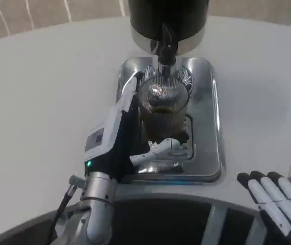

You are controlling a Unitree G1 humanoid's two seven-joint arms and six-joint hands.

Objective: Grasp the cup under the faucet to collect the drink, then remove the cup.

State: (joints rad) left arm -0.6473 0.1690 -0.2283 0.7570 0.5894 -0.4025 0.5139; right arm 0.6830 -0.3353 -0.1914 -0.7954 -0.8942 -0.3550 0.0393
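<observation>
A clear ribbed glass cup [163,104] with dark drink in its lower part stands on the silver drip tray [206,143], right under the black faucet [165,51] of the dark dispenser [168,18]. My left hand [127,138] is open beside the cup, fingers [163,150] straight along its left side and thumb in front of its near side, not yet gripping it. My right hand [275,196] lies at the lower right edge, away from the tray, fingers straight and together, holding nothing.
The white round table [43,102] spreads wide to the left and right of the tray. Its curved front edge runs just below the tray, with a dark gap [160,219] under it.
</observation>
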